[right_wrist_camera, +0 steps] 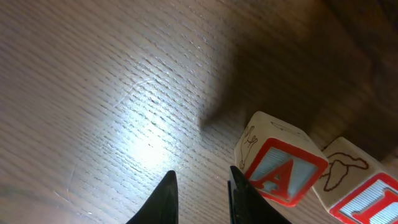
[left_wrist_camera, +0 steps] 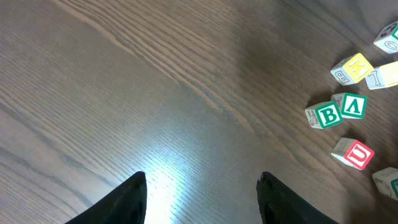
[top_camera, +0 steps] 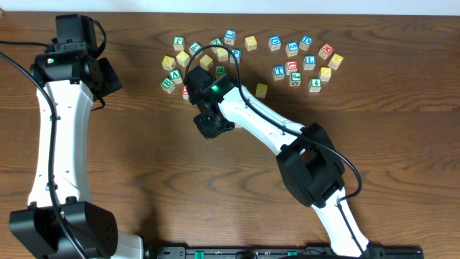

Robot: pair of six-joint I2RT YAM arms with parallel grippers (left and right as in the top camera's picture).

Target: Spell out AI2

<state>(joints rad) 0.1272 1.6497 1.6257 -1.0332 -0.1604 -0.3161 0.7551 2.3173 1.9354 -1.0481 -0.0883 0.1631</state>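
Spanning every view, the wooden table (top_camera: 144, 165) carries both arms: the left arm (top_camera: 61, 137) lies along its left side, and the right arm (top_camera: 266, 122) reaches from the near edge to a scatter of letter blocks (top_camera: 208, 57) at the far side. The left gripper (left_wrist_camera: 202, 180) hangs over bare wood, fingers wide apart and empty, while the right gripper (right_wrist_camera: 200, 177) shows only a narrow gap between its fingers — nothing in it. Just beside its right finger sits the red A block (right_wrist_camera: 283, 171), with a second red-lettered block (right_wrist_camera: 364, 186) close against it.

Blocks (top_camera: 292, 67) lie scattered across the table's (top_camera: 144, 158) far side — the right claw (top_camera: 212, 127) just before them.
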